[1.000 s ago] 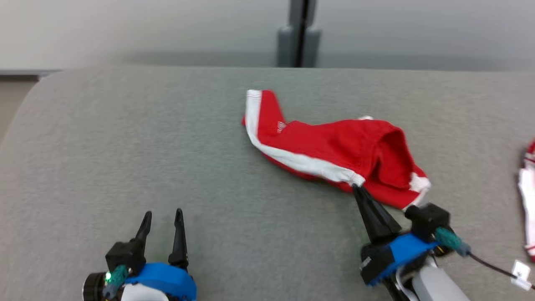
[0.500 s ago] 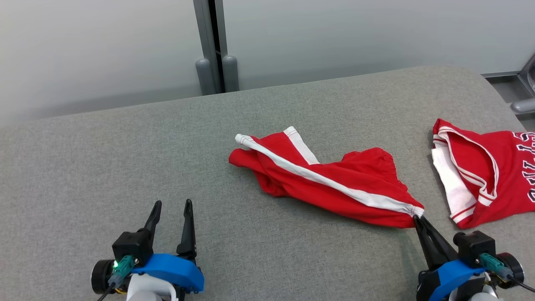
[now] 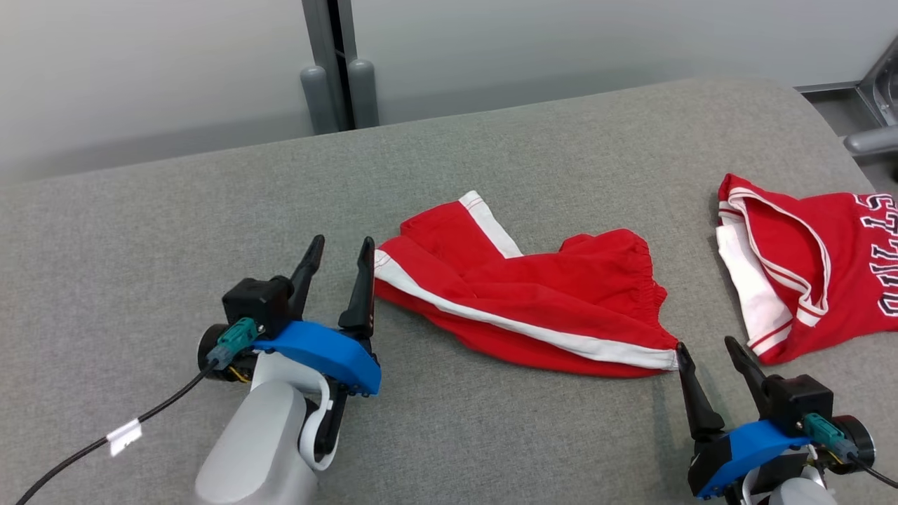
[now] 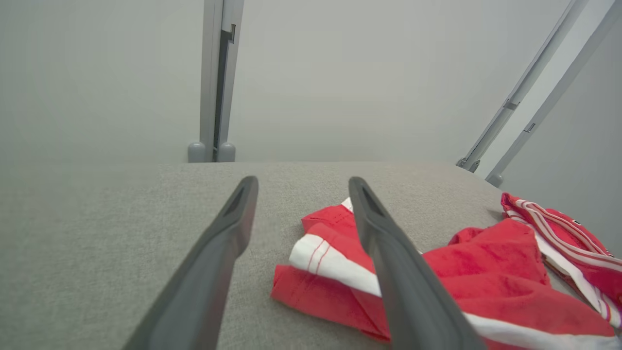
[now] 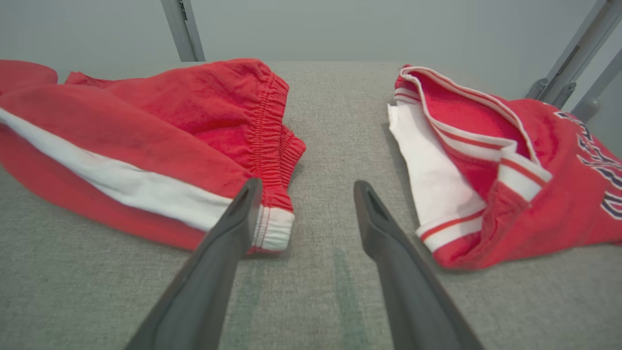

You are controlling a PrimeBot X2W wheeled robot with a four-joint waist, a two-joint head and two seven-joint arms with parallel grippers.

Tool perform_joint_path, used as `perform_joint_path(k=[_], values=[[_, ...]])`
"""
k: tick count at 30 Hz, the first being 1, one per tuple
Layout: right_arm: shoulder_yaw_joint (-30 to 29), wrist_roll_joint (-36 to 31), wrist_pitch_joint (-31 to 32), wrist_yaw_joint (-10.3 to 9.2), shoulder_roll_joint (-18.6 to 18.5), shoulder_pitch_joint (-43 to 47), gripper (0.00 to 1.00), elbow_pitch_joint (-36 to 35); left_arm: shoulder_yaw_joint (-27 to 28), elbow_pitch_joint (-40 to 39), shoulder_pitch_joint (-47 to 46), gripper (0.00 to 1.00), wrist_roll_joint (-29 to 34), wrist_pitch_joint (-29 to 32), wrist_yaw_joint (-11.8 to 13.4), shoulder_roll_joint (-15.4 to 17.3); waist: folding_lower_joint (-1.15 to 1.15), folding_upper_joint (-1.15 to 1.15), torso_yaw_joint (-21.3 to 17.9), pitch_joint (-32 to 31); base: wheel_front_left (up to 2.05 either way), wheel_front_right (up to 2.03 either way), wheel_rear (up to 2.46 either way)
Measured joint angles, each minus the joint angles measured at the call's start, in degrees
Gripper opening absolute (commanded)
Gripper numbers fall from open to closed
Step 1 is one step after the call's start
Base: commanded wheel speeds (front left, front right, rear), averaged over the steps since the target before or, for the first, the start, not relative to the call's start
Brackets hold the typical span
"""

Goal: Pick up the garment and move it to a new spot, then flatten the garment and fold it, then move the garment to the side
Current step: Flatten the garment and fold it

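Now that the right gripper [image 3: 704,344] has spread its fingers wide, the waist corner of the red shorts [image 3: 533,308] that it was pinching half a second ago lies free on the grey table [image 3: 140,231]. Its nearer fingertip stands just beside the end of the white stripe, and it holds nothing. The left gripper [image 3: 344,240], also wide and empty, has come from well apart to just beside the leg hem at the shorts' left end.

The shorts lie rumpled mid-table, one leg folded over, to the left of a red jersey [image 3: 807,266]. I judge the move to a new spot done and the flattening about to start — one gripper at each end.

The jersey bears dark, white-edged letters cut off by the right edge of the head view; the tail looks like "LLS", though not surely. A small white tag [image 3: 124,436] trailing behind the left gripper shows no legible text.
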Motion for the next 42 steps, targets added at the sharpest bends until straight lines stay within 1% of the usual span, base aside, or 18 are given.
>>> perform_joint_path(k=[4,6,14,15,16,17,22,24,28,34,42], values=[[0.08,-0.38,0.00,0.00,0.94,-0.36,1.00,-0.37,-3.74,8.10,-3.54,1.00,-3.89,0.30,-0.41,-0.01,0.00,0.00,-1.03,0.72,0.00,0.00,0.00],[0.25,-0.46,0.00,0.00,1.26,-0.69,1.00,-0.48,-4.93,11.00,-5.05,1.00,-6.83,0.60,-0.58,0.01,0.00,0.00,-1.50,1.07,0.00,0.00,0.00],[0.98,-0.81,0.00,0.00,2.05,-1.35,1.00,-0.81,-10.14,18.33,-7.71,1.00,-13.92,0.58,-1.07,0.05,0.00,0.00,-2.59,2.06,0.00,0.00,0.00],[1.08,-0.86,0.00,0.00,2.09,-1.35,1.00,-0.91,-10.92,18.90,-8.10,0.55,-14.04,0.57,-1.08,0.04,0.00,0.00,-2.62,2.07,0.00,0.00,0.00],[1.12,-0.86,0.00,0.00,2.15,-1.35,1.00,-0.96,-11.55,19.37,-8.49,0.17,-14.14,0.51,-1.08,-0.01,0.00,0.00,-2.61,2.07,0.00,0.00,0.00],[1.16,-0.86,0.00,0.00,2.18,-1.36,1.00,-0.96,-12.07,19.72,-8.77,0.00,-14.60,0.41,-1.09,-0.03,0.00,0.00,-2.58,2.03,0.00,0.00,0.00],[1.53,-0.79,0.00,0.00,2.18,-1.38,1.00,-0.87,-14.72,22.04,-8.77,0.00,-16.02,0.23,-1.12,-0.01,0.00,0.00,-1.54,1.11,0.00,0.00,0.00],[1.54,-0.80,0.00,0.00,2.16,-1.33,1.00,-0.94,-14.48,22.38,-8.69,0.00,-16.28,0.15,-1.15,-0.02,0.00,0.00,-0.79,0.48,0.00,0.00,0.00],[1.49,-0.80,0.00,0.00,2.08,-1.09,1.00,-1.42,-9.59,17.75,-7.98,0.00,-14.36,0.07,1.40,0.37,0.00,0.00,1.06,-0.70,0.00,0.00,0.00],[1.92,-0.31,0.00,0.00,2.01,0.00,1.00,-1.49,-1.91,11.46,1.38,0.00,-9.69,0.07,3.72,1.03,-0.01,0.00,4.73,-3.02,0.00,0.00,0.00],[3.82,0.13,0.00,0.00,2.76,1.11,1.00,-2.33,5.76,8.73,12.00,0.00,-3.26,0.08,6.06,0.91,-0.01,0.00,8.71,-5.60,0.00,0.00,0.00]])
